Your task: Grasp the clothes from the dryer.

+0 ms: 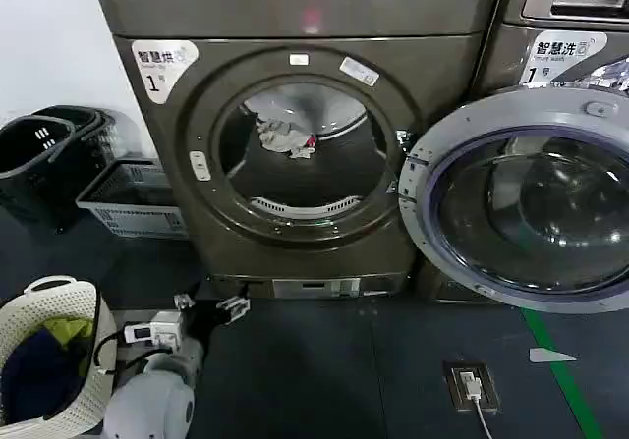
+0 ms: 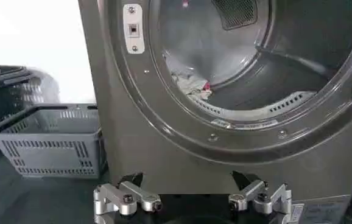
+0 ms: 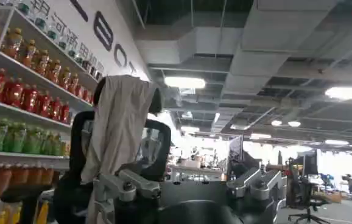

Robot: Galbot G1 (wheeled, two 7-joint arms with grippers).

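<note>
Left gripper (image 1: 208, 310) open below dryer (image 1: 295, 223), clothes (image 1: 286, 137) inside

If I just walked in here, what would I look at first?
Probably the big bronze-grey dryer in the middle, its round mouth open and its glass door swung out to the right. Deep in the dark drum lie the clothes, a little white bundle with a red patch. Low in front, the left gripper hangs open, facing the dryer.
</note>
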